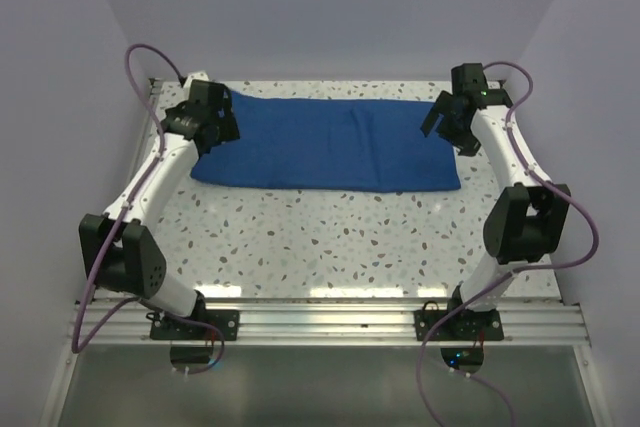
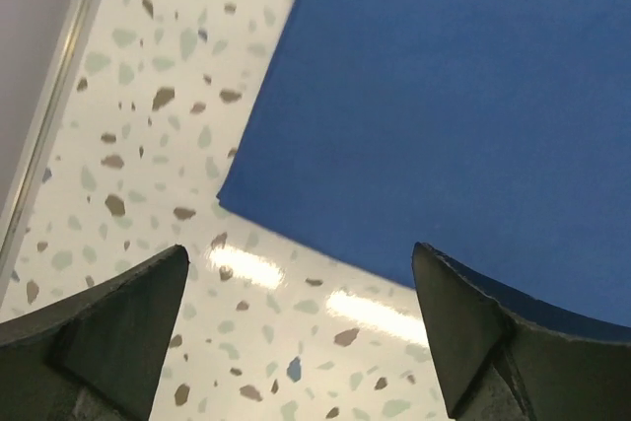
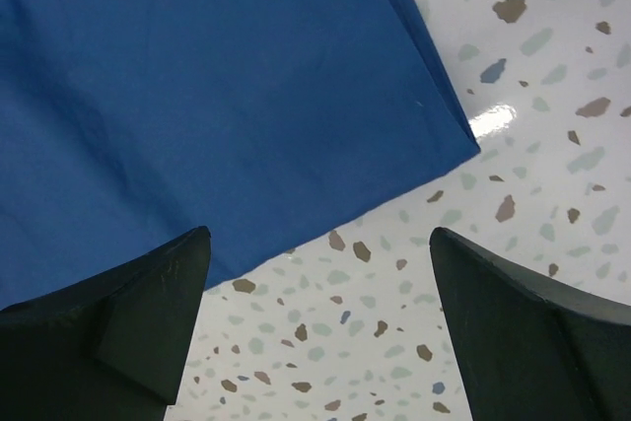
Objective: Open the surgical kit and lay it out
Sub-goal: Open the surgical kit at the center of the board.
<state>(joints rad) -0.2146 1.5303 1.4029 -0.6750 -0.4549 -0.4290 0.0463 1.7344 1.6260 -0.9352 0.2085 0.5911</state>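
Left gripper [image 1: 207, 122]: jaws spread, empty, poised over the left end of the wrap, with one cloth corner just ahead of it.

Royal-blue cloth wrap [image 1: 330, 147]: a long, flat folded band across the far half of the table [image 1: 320, 247]. No tray, scissors, forceps or tweezers are in view.

Right gripper [image 1: 452, 115]: jaws spread, empty, above the wrap's right end, a corner just ahead.

Step in hand, by judgement: unfolding is partly done, and both arms are placed to take the ends.

Next move calls for lowering onto both corners, pinching the top layer only, and drawing evenly.
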